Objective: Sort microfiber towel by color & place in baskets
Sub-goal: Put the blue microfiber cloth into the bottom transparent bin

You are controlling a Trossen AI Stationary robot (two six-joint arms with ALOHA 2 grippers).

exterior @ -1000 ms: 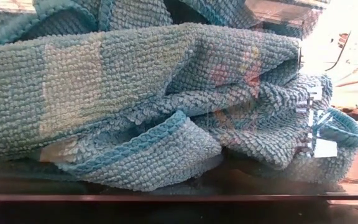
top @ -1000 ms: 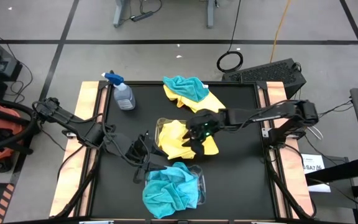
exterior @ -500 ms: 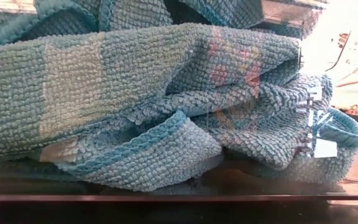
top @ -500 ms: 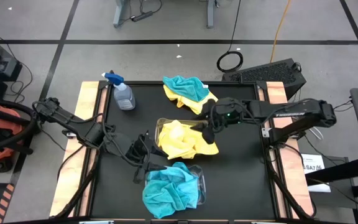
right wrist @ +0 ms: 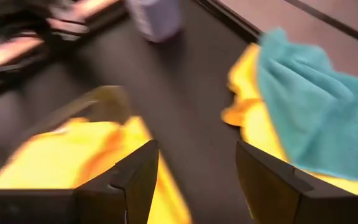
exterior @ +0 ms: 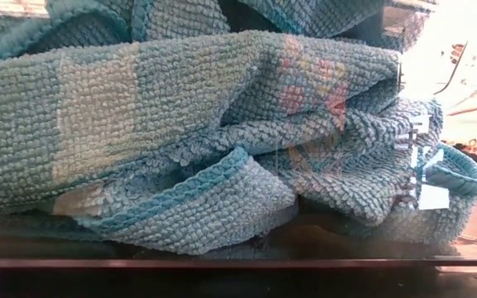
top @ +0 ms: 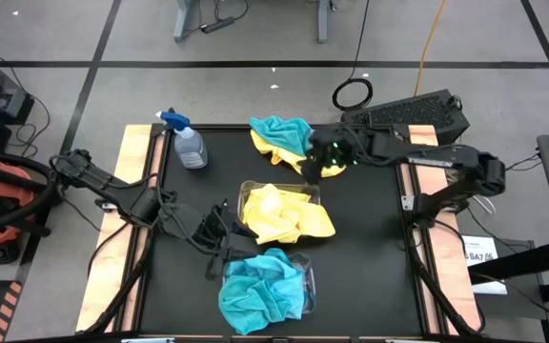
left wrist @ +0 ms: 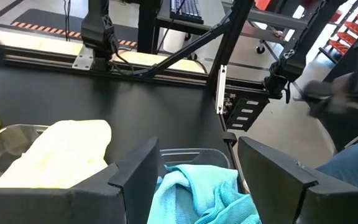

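Observation:
Yellow towels (top: 274, 211) fill one clear basket (top: 247, 188) at the table's middle, and one of them drapes over its right rim. Teal towels (top: 260, 286) are heaped in the second basket (top: 305, 263) at the near edge; they fill the low view (exterior: 180, 132). A loose pile lies near the far edge: a teal towel (top: 284, 131) on top of yellow ones (top: 267, 145). My right gripper (top: 320, 162) hovers open and empty by that pile's right side (right wrist: 197, 168). My left gripper (top: 217, 231) waits open, left of the baskets (left wrist: 197, 168).
A clear spray bottle with a blue trigger (top: 189, 143) stands at the table's far left corner (right wrist: 157, 15). Bare black tabletop (top: 360, 248) lies right of the baskets. Wooden rails (top: 425, 257) line the left and right table edges.
My right gripper has moved from over the yellow basket's right side toward the far edge, and now stands beside the loose pile. A yellow towel that it was over stays draped on the basket's right rim.

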